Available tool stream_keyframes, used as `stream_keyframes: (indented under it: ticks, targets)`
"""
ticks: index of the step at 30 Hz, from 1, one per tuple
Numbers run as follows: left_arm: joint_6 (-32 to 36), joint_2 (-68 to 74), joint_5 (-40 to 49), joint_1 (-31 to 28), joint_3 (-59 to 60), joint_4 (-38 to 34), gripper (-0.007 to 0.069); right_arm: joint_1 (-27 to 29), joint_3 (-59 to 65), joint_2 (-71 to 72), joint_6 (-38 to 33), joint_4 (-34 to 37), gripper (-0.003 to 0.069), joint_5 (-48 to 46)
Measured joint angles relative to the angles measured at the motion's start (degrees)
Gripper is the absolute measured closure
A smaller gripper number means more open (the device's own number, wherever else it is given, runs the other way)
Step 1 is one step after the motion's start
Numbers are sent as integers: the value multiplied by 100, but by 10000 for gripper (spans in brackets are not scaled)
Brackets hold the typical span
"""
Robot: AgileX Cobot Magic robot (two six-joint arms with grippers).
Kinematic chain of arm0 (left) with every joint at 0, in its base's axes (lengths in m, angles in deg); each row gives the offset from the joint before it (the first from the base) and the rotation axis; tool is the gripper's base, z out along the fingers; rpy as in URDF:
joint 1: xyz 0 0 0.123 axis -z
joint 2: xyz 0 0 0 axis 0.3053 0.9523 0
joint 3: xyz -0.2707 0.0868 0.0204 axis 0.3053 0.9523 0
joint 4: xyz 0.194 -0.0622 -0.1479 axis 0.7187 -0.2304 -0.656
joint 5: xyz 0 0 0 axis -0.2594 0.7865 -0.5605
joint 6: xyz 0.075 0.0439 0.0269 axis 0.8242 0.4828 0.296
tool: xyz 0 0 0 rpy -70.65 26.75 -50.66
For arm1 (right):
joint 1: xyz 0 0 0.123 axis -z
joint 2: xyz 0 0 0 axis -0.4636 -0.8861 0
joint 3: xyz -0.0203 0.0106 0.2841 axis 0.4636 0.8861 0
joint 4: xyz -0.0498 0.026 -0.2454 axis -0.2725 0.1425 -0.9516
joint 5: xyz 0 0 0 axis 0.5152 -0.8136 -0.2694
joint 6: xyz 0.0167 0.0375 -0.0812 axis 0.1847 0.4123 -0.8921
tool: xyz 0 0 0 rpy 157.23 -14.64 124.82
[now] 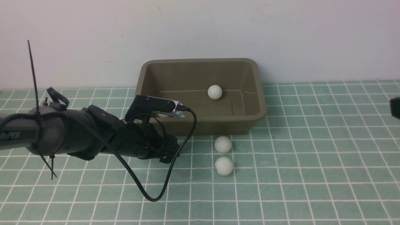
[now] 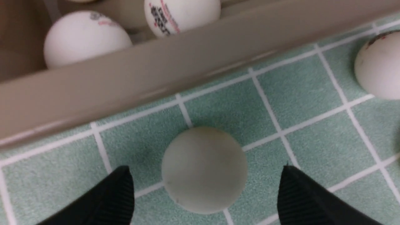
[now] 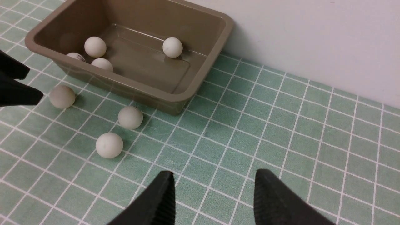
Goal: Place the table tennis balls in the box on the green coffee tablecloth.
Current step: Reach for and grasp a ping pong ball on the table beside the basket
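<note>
The olive-brown box [image 1: 259, 93] stands on the green checked tablecloth [image 1: 312, 156] against the wall. Several table tennis balls lie in it, one [image 3: 172, 47] apart from the others [image 3: 95, 47]. Three balls lie on the cloth in front of it: two [image 1: 223, 144] [image 1: 224, 165] in the front view, and a third [image 2: 203, 156] by the box wall [image 2: 156, 78]. My left gripper [image 2: 204, 170] is open low over the cloth, its fingertips either side of this third ball without touching it. My right gripper [image 3: 214, 187] is open and empty above the cloth, to the right of the box.
My left arm [image 1: 93, 134] reaches in from the left and hides the box's front left corner, with a cable loop [image 1: 153, 197] hanging onto the cloth. The white wall [image 1: 200, 31] runs right behind the box.
</note>
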Motion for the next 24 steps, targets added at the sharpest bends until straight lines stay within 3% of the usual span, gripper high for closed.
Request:
stream_keyframes:
  ticks: [10,13,18,24]
  targets:
    - [155,293,0,0,-241,-84,83,0,0,0,0,0,333,0]
    - [181,304,0,0,-284,-105,126,0,0,0,0,0,333,0]
    - [221,335,10,0,-284,-105,290,0,0,0,0,0,333,0]
    - [464,324,77,0,-284,-88,291,0,0,0,0,0,333,0]
